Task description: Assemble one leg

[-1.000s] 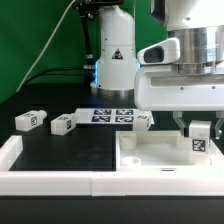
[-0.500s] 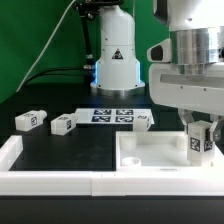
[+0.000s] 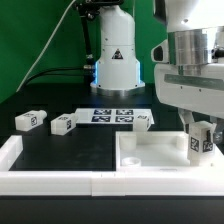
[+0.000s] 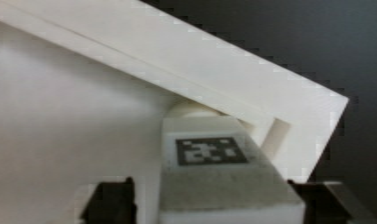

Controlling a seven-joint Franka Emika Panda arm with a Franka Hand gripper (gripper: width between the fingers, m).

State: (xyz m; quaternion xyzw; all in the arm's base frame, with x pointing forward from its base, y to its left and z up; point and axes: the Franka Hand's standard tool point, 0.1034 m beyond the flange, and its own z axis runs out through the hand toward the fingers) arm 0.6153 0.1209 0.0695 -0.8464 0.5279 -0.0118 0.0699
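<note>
Item 1, nearest: large flat white square plastic panel with raised rim and corner holes (image 3: 150, 160), lying on the black desk (image 3: 70, 150) at the exterior view's right.

Item 2: small white plastic oblong leg with a black-and-white tag (image 3: 199, 143), upright at the panel's right near corner. My pincer (image 3: 199, 130) is open around it, fingers (image 4: 110, 200) flanking it in the wrist view. I judge it light, rigid and smooth, so liable to slip; grip the flat flanks.

Item 3: three spare tagged white blocks (image 3: 62, 124) in a row, left to centre.

Item 4, farthest: marker board (image 3: 112, 115).
</note>
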